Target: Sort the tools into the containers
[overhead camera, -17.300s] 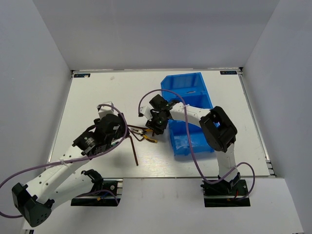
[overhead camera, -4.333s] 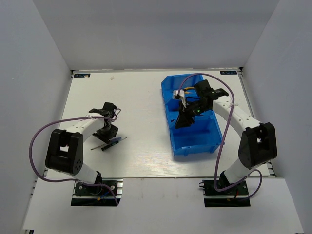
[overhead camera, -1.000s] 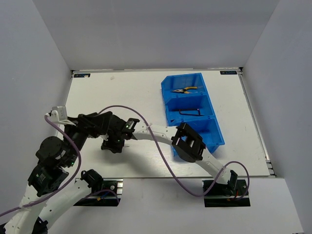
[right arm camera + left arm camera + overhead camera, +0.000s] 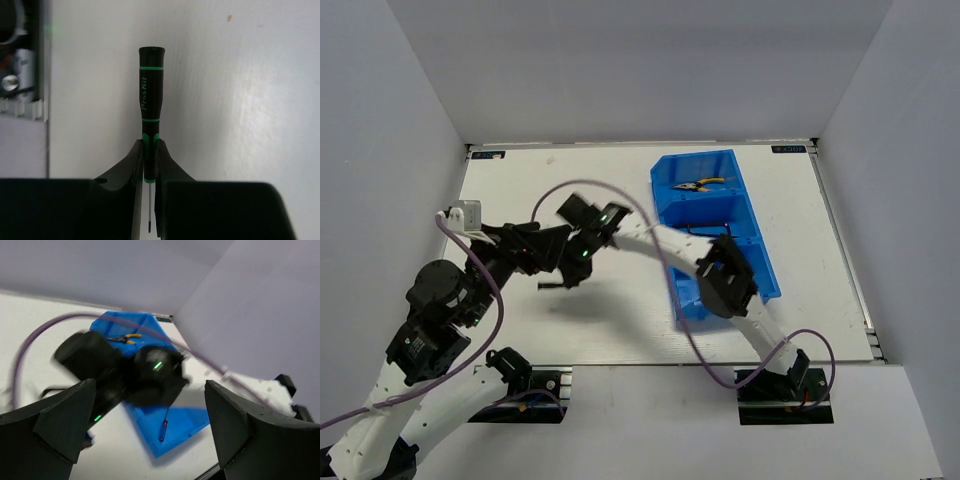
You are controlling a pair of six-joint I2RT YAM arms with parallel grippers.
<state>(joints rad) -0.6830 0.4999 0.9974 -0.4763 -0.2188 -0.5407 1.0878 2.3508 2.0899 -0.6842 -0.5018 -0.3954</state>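
1. On the white table (image 4: 520, 190), the blue bins (image 4: 692, 300) were set on the right half in a row of three compartments running from near to far.
2. The table was enclosed by plain grey walls (image 4: 620, 70) at the back and on both sides, and a metal rail (image 4: 840, 240) was seen along its edges.
3. The pliers (image 4: 703, 184) were seen lying in the far compartment, and the hex key (image 4: 705, 229) in the middle one, close beside the right arm (image 4: 650, 240).
4. In the left wrist view, a second screwdriver (image 4: 163, 427) was seen in the near compartment.
5. The right arm was stretched across the table to its left half, passing over the near compartment of the bins.
6. The right gripper (image 4: 150, 150) was closed on a screwdriver (image 4: 151, 90), which was pinched at the green collar below its black handle.
7. The handle was pointed away from the fingers, with bare white table behind it; whether it touched the table could not be told.
8. The left arm (image 4: 430, 320) was raised over the left side of the table, close to the right wrist.
9. The left gripper (image 4: 148, 390) was spread wide with nothing between its fingers (image 4: 65, 425).
10. Purple cables (image 4: 570, 190) were looped along both arms.
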